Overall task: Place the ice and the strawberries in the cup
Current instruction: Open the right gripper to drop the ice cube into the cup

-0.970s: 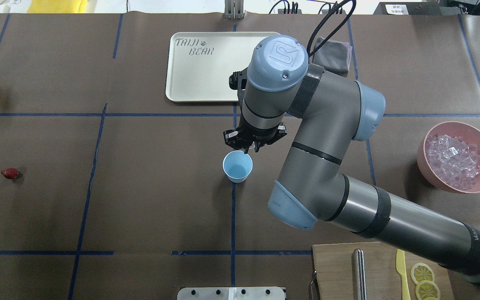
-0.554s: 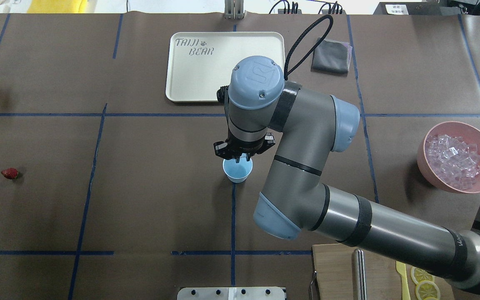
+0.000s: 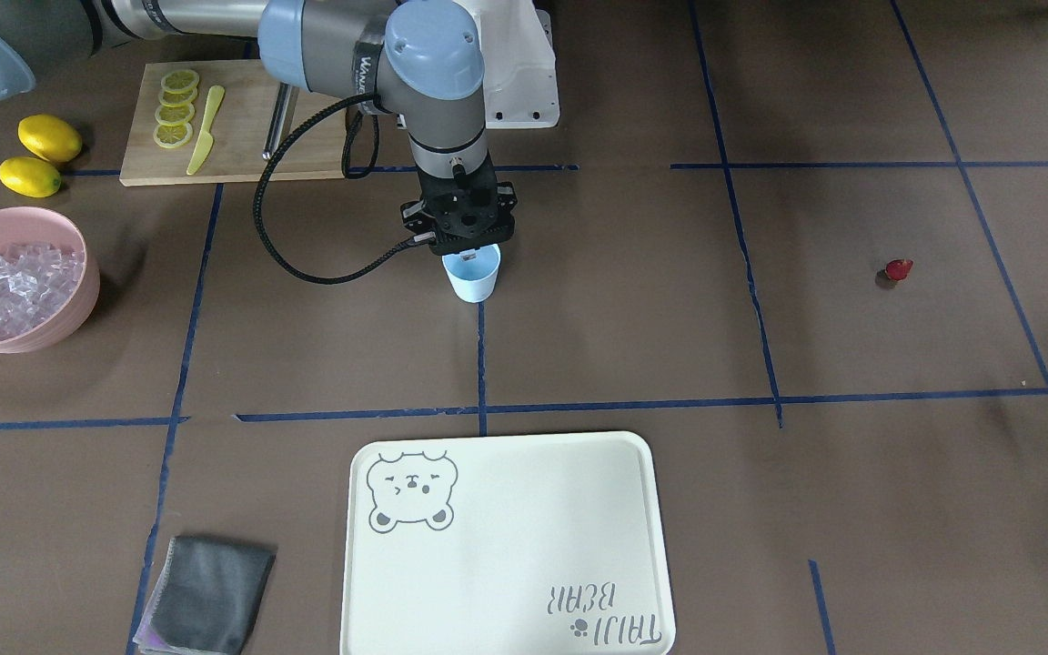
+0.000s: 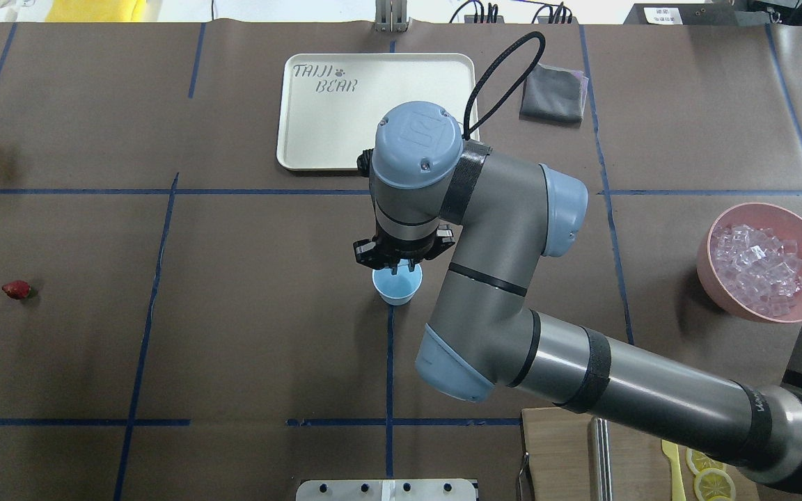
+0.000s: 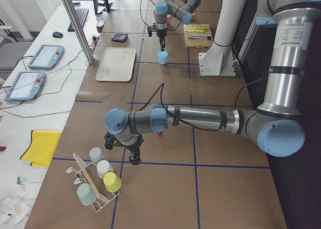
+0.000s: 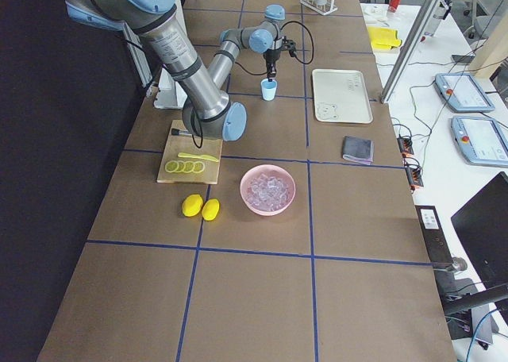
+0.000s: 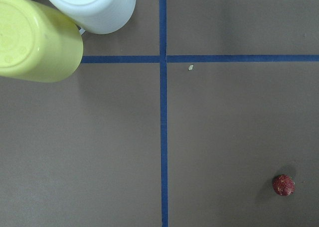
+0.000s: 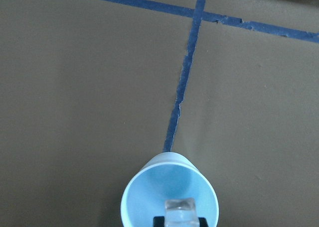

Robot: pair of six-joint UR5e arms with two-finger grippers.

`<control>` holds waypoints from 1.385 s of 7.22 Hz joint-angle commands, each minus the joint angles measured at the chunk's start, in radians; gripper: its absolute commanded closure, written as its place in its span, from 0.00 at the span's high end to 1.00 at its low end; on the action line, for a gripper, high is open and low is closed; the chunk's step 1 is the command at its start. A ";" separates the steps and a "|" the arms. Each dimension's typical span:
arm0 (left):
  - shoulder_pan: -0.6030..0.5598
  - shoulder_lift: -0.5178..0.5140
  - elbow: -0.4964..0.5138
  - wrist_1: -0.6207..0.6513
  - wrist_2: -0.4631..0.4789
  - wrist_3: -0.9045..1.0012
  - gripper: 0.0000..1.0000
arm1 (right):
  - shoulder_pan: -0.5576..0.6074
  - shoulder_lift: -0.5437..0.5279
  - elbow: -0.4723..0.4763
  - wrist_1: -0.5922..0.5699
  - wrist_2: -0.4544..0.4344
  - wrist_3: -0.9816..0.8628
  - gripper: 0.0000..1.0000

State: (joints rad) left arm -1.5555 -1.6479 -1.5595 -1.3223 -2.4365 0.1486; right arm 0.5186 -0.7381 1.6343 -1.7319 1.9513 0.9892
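Right wrist-mounted view: my right gripper (image 8: pixel 180 221) pinches one ice cube (image 8: pixel 180 207), now moved above the cup (image 8: pixel 144 192); I think release comes next.

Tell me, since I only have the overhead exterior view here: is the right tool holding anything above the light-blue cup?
Observer: Yes. The right wrist view shows the right tool shut on one ice cube, just over the mouth of the cup.
Operator: Is anything in the cup already?
Observer: The inner wall that shows in that view is bare blue; the cube hides the rest.
Operator: And the left arm?
Observer: The exterior left view has the left tool hanging above the table near a cup rack; I cannot tell whether it is open or shut.
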 commanded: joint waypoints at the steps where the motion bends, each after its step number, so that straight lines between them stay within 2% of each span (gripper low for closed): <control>1: 0.000 0.000 -0.001 0.000 0.001 0.000 1.00 | 0.000 0.000 -0.001 0.005 0.000 0.000 0.36; 2: 0.000 0.000 -0.001 0.000 0.001 0.000 1.00 | 0.000 0.000 -0.002 0.015 0.000 0.000 0.48; 3: 0.000 0.000 -0.001 0.000 0.001 -0.001 1.00 | 0.000 0.000 -0.005 0.015 0.000 0.000 0.52; 7: 0.000 -0.001 -0.004 0.000 -0.001 -0.003 1.00 | 0.001 0.000 0.001 0.017 0.000 0.000 0.52; 8: 0.000 -0.001 -0.005 0.000 -0.001 -0.003 1.00 | 0.021 -0.001 0.021 0.014 0.008 0.000 0.63; 9: 0.000 -0.001 -0.005 0.000 -0.001 -0.003 1.00 | 0.053 -0.021 0.063 0.002 0.018 -0.003 0.92; 10: 0.000 -0.001 -0.008 0.002 -0.001 -0.003 1.00 | 0.084 -0.059 0.111 0.000 0.035 -0.003 0.99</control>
State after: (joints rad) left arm -1.5555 -1.6490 -1.5652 -1.3219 -2.4375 0.1458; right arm 0.5665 -0.7615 1.6927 -1.7263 1.9691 0.9874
